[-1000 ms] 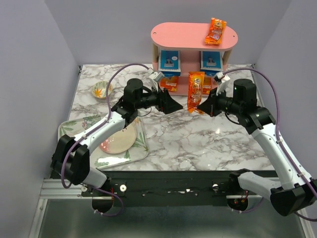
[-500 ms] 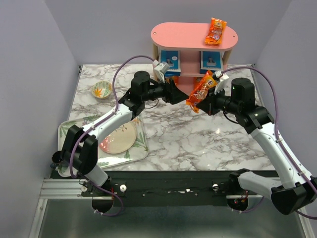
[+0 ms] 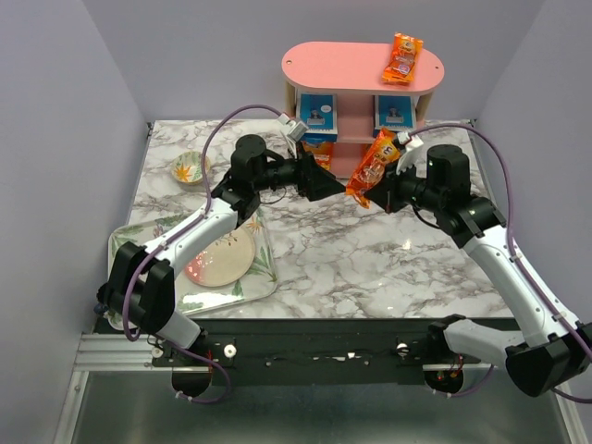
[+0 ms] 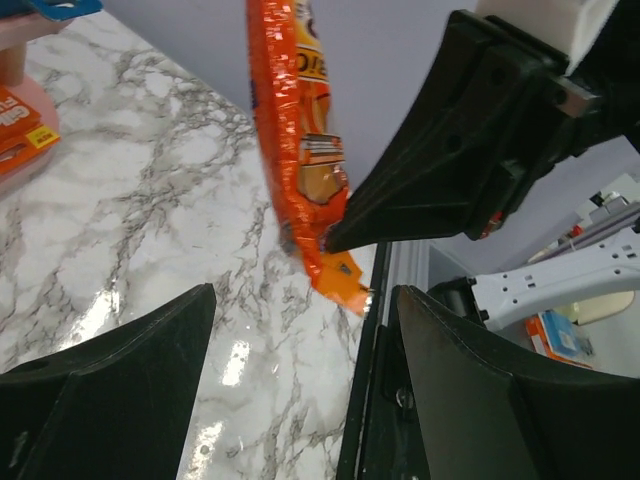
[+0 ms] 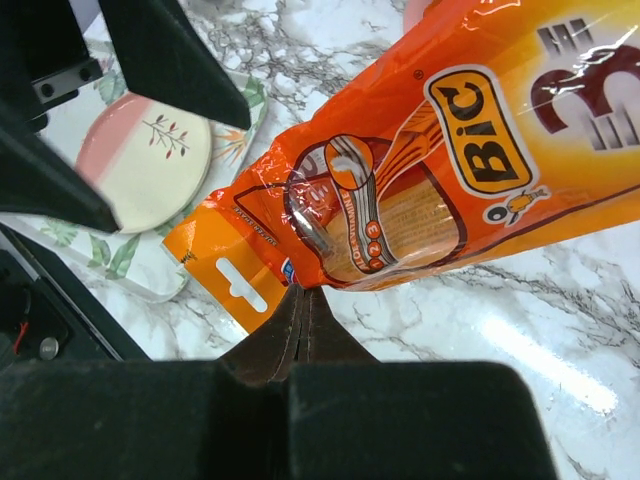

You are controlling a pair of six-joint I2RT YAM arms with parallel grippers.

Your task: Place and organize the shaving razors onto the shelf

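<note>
The pink shelf (image 3: 344,67) stands at the back. An orange razor pack (image 3: 403,57) lies on its top board. Two blue razor cards (image 3: 317,116) (image 3: 394,112) stand on the middle tier, and another orange pack (image 3: 317,148) lies on the bottom one. My right gripper (image 3: 364,192) (image 5: 303,292) is shut on the lower edge of a tilted orange pack (image 3: 375,165) (image 5: 430,190) and holds it above the table in front of the shelf. My left gripper (image 3: 326,181) (image 4: 300,305) is open and empty, just left of that pack (image 4: 300,150).
A floral tray (image 3: 153,242) at the near left holds a pink round plate (image 3: 220,259), also seen in the right wrist view (image 5: 150,160). A small floral bowl (image 3: 190,168) sits at the far left. The marble table's front edge runs along the arm bases.
My right gripper still holds the orange pack above the table, now tilted. My left gripper has stayed close beside the pack, still open.
</note>
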